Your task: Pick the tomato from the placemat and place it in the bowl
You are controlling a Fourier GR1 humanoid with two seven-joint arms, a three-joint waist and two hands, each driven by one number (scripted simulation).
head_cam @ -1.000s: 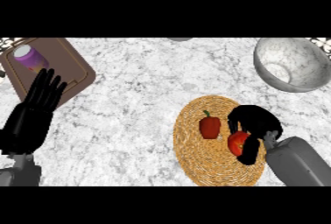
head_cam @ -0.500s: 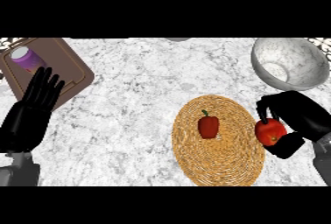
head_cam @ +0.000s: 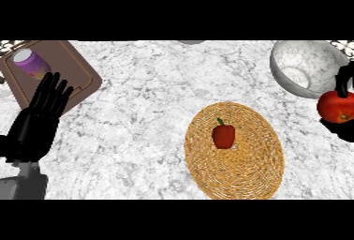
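Right robot hand (head_cam: 343, 80) grasps the round red tomato (head_cam: 336, 106) beside the pale marbled bowl (head_cam: 287, 58); left robot hand (head_cam: 36, 123) rests released, fingers straight.

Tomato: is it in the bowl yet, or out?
Out. The tomato sits in the right hand at the view's right edge, just below the bowl, off the placemat.
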